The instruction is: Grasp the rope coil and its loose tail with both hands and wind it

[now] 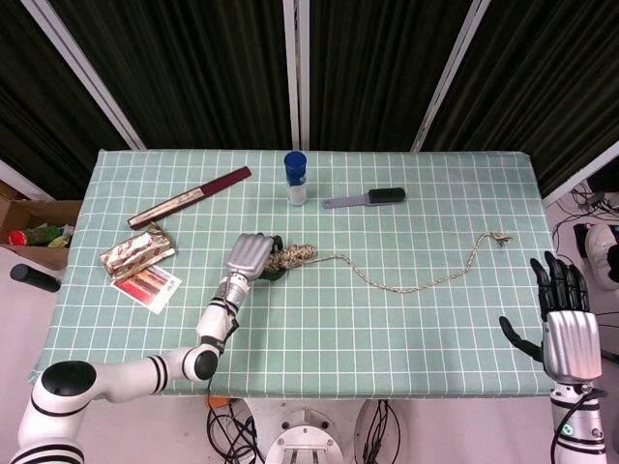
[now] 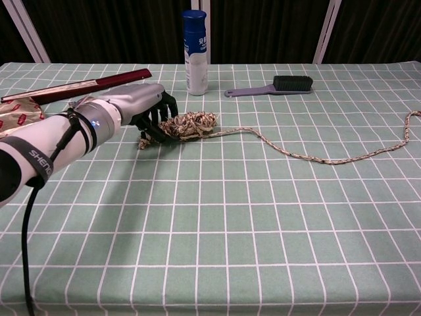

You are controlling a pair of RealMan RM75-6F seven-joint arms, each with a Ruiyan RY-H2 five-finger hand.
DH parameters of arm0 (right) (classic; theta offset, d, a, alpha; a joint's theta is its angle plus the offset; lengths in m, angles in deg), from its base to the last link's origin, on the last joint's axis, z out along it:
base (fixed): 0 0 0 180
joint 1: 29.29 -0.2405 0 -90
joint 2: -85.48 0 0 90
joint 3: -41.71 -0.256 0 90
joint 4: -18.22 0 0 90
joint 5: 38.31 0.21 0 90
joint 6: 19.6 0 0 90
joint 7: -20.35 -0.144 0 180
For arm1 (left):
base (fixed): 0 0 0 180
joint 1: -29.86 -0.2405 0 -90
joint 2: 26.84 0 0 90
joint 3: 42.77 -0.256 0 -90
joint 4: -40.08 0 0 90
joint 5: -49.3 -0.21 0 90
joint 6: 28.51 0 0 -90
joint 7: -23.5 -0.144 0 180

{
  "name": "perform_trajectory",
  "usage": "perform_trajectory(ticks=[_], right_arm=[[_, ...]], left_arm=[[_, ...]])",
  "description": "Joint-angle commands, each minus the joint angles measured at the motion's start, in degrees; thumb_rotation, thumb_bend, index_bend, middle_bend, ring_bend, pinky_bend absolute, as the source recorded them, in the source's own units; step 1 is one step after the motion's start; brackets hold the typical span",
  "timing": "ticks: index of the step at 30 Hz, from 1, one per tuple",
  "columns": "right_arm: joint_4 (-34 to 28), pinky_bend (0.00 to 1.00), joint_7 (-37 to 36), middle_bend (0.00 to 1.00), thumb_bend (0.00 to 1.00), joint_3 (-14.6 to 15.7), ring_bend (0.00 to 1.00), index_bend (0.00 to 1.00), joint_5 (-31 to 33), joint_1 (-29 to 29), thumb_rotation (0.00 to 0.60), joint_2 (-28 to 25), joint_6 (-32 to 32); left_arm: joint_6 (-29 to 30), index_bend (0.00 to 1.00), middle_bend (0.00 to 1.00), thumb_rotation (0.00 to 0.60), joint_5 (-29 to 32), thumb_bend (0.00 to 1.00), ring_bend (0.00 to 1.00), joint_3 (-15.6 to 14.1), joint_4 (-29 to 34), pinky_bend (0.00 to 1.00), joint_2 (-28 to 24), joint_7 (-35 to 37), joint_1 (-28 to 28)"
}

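Closing over the near end of the rope coil [image 2: 187, 125], with the dark fingers [image 2: 154, 122] of the left hand [image 1: 250, 257] curled down onto the bundle, apparently to grasp it for winding. Cannot tell from either view whether the coil is truly gripped or only covered and pressed against the table [image 1: 319, 319]. Lying just right of that hand, a short way in front of the blue-capped bottle [image 1: 296, 178] and nearer the robot. Running rightward from the coil, the loose tail [image 2: 329, 158] snaking across the cloth and ending in a frayed tip well right of the bottle, slack and free so a second hand can take it. Hanging off the table edge far to the right of the coil, the right hand [image 1: 566, 324], fingers spread and upright, holding nothing and well apart from the tail. Judging from this, only the coil side of the two-handed grasp under way; tail not yet taken, no winding begun. Left of the bottle, a red folded fan [image 1: 191, 197] and snack packets [image 1: 140, 253]; right of it, a brush [image 1: 368, 199], all apart from the rope.
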Motion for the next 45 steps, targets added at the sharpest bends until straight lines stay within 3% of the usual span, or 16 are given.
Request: perform_trajectory(ticks=[1, 11, 16, 21, 27, 36, 45], right_arm=[[0.07, 0.00, -0.05, 0.00, 0.18, 0.04, 0.00, 0.00, 0.09, 0.02, 0.600, -0.03, -0.02], [0.43, 0.00, -0.11, 0.00, 0.18, 0.31, 0.00, 0.00, 0.45, -0.17, 0.600, 0.38, 0.45], [0.23, 0.00, 0.41, 0.00, 0.18, 0.41, 0.00, 0.00, 0.47, -0.46, 0.600, 0.47, 0.92], [-0.37, 0.00, 1.85, 0.00, 0.18, 0.49, 0.00, 0.00, 0.53, -1.47, 0.600, 0.60, 2.66], [1.25, 0.00, 3.70, 0.00, 0.18, -1.97, 0.00, 0.00, 7.50, -4.07, 0.600, 0.08, 8.43], [13.51, 0.00, 6.17, 0.00, 0.19, -7.73, 0.00, 0.01, 23.46, -12.68, 0.600, -0.37, 24.63], [28.28, 0.00, 8.54, 0.00, 0.22, -7.59, 0.00, 0.06, 26.55, -20.34, 0.600, 4.06, 34.50]], left_arm=[[0.50, 0.47, 0.53, 0.583, -1.64, 0.30, 0.45, -0.13, 0.18, 0.57, -0.13, 2.15, -0.38], [2.40, 0.64, 0.68, 0.600, -7.35, 0.42, 0.60, -0.97, 0.00, 0.71, -0.60, 10.16, -2.25], [5.63, 0.72, 0.77, 0.600, -14.48, 0.43, 0.69, -0.94, 0.03, 0.80, -0.84, 23.75, -4.61], [7.68, 0.75, 0.80, 0.600, -21.10, 0.43, 0.72, -1.49, 1.95, 0.83, -2.86, 38.01, -6.57], [8.81, 0.75, 0.81, 0.600, -25.01, 0.43, 0.72, -2.72, 6.86, 0.84, -6.14, 45.74, -8.14], [8.91, 0.75, 0.81, 0.600, -28.12, 0.43, 0.72, -3.51, 14.35, 0.84, -12.05, 56.96, -10.12], [9.33, 0.75, 0.81, 0.600, -28.28, 0.43, 0.72, -3.90, 15.54, 0.84, -13.89, 58.26, -11.02]])
